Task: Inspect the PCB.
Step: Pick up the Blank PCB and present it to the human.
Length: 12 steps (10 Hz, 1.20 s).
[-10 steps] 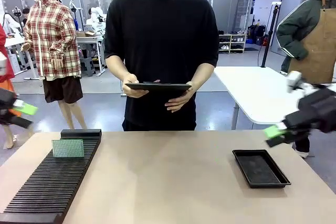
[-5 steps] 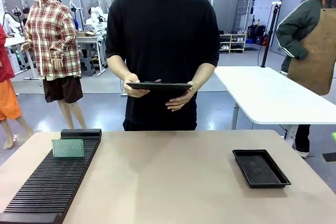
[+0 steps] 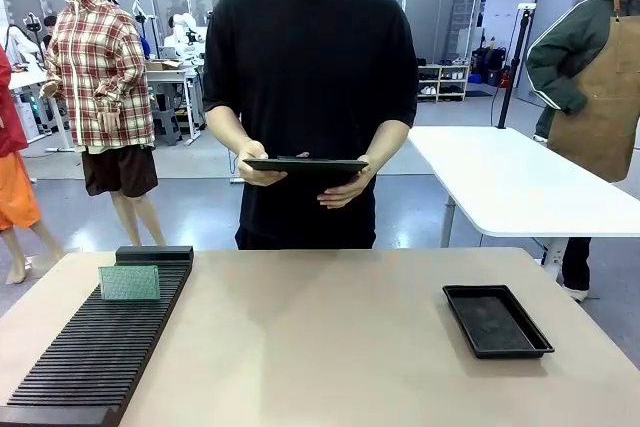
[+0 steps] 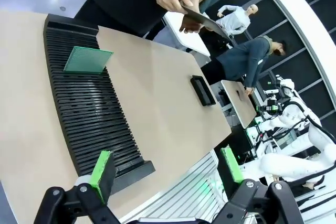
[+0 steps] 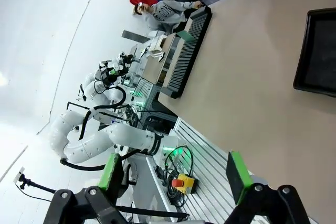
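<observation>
The green PCB (image 3: 129, 282) stands upright in a slot near the far end of the long black slotted rack (image 3: 90, 352) at the table's left; the left wrist view shows the PCB (image 4: 87, 59) in the same rack (image 4: 89, 114). My left gripper (image 4: 167, 166) hangs open, high above the table's near edge, with nothing between its green pads. My right gripper (image 5: 176, 174) is also open and empty, off the table's side. A person behind the table holds a dark clipboard (image 3: 305, 165) in both hands.
A shallow black tray (image 3: 496, 319) lies on the table's right side, also seen as the tray (image 5: 318, 51) in the right wrist view. A white table (image 3: 510, 187) stands behind at the right. Bare tabletop (image 3: 320, 347) lies between rack and tray.
Both arms have drawn back out of the front view: a second ago the left gripper showed at the left edge and the right gripper at the right edge. The PCB and tray have not moved.
</observation>
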Each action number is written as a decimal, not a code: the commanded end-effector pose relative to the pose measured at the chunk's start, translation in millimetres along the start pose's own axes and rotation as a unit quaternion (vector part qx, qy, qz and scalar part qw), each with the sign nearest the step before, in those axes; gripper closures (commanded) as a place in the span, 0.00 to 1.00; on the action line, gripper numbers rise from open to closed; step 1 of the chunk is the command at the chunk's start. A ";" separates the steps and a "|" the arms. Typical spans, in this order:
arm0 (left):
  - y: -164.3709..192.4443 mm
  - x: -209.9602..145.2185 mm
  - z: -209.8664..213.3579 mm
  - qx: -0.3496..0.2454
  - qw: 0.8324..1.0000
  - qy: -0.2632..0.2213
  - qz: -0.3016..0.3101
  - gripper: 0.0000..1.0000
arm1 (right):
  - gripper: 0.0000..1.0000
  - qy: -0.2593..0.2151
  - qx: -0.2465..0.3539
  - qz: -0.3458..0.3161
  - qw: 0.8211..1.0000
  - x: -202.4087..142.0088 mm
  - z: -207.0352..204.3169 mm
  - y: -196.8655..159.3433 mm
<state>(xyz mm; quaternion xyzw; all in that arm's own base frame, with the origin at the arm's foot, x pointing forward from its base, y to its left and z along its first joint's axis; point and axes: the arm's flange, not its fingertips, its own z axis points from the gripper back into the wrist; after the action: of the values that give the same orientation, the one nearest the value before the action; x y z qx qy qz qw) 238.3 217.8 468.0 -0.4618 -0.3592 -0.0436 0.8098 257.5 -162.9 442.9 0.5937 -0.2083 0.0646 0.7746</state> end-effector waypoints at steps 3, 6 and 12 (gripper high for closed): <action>-4.4 1.5 0.1 -0.010 1.000 0.004 -0.015 0.00 | 0.00 0.006 0.002 0.004 1.000 -2.9 1.7 0.2; -57.2 39.4 -10.2 0.121 0.979 0.101 -0.125 0.00 | 0.00 0.006 0.002 0.004 1.000 -2.9 1.7 0.2; -147.9 156.9 -165.6 0.299 0.745 0.411 -0.433 0.00 | 0.00 0.006 0.002 0.004 1.000 -2.9 1.7 0.2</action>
<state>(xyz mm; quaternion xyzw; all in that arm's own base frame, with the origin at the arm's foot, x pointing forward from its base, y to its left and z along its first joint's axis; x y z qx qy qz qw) 350.6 42.3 623.6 -0.0066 -0.1908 -0.4069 0.8933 255.3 -162.2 443.0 0.5944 -0.2021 0.0629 0.7758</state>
